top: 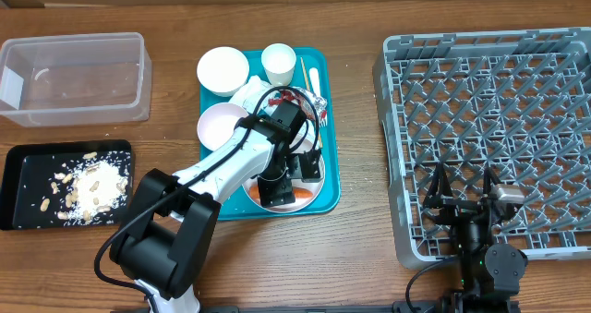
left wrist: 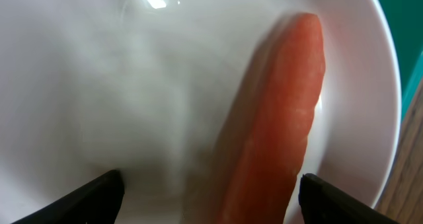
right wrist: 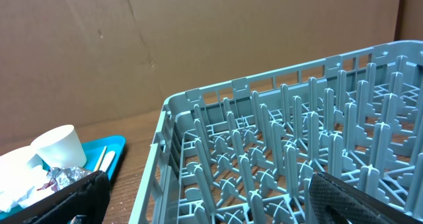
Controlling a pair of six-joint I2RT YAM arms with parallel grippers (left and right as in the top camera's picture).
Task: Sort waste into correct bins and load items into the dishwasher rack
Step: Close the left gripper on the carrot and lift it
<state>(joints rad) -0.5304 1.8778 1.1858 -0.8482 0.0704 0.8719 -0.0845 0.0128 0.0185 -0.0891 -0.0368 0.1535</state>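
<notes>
Both left fingers (left wrist: 86,197) and right fingers (right wrist: 59,197) spread; carrot (left wrist: 284,118), mostly hidden overhead, plain in wrist view.

White-and-black left arm (top: 226,165); all-black right arm (top: 487,262); dark wedge-shaped end effector fingers (left wrist: 106,201).

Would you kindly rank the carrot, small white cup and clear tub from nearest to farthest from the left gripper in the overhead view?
1. carrot, on the plate, right at the left gripper.
2. small white cup, at the teal tray's far end.
3. clear tub, far left.
</notes>
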